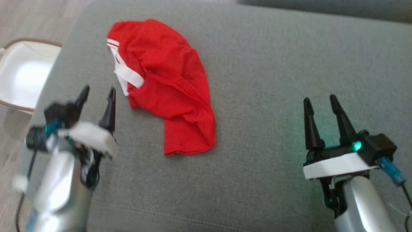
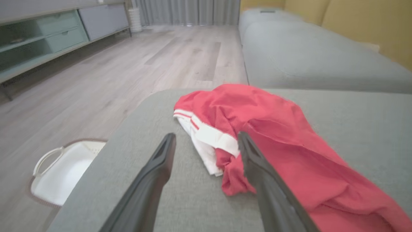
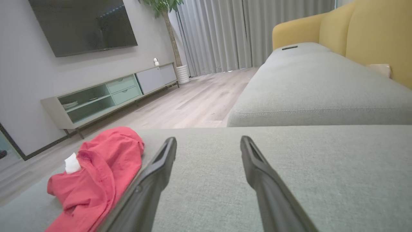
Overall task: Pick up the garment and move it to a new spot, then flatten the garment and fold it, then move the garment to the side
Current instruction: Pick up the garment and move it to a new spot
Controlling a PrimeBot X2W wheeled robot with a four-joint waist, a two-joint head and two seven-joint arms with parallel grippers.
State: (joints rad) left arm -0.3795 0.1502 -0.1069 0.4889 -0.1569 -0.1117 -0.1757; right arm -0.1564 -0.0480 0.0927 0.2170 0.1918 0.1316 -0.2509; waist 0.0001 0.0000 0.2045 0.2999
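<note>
Garment (image 1: 167,87): red cloth with a white band, crumpled in a heap on the grey sofa cushion (image 1: 273,64). It lies just ahead of the left gripper (image 1: 99,89) and to its right, and well apart from the right gripper (image 1: 319,98), off to that one's left.
Left gripper: jaws spread wide and empty. In its wrist view the right finger (image 2: 257,170) overlaps the heap's near edge, and the other finger is over bare cushion. Whether it touches cloth I cannot tell.
Right gripper: jaws spread wide, holding nothing, over bare cushion.
Step in hand: probably the first pick, with nothing lifted yet.
Risk, thin grab: closing on one loose fold beside the white band would likely lift a single layer. The rest would trail, drag or slip free.
Risk, snag: the upholstery is soft, so reaching too deep could pinch sofa fabric along with the cloth.
Risk, edge: the cushion's rim runs close on the left gripper's outer side, with a white basket (image 1: 22,74) on the floor beyond. A sideways nudge or a dropped hold could send the heap over.
Risk, tangle: the layers look twisted, so lifting from the middle would leave a bunch that is hard to flatten.
</note>
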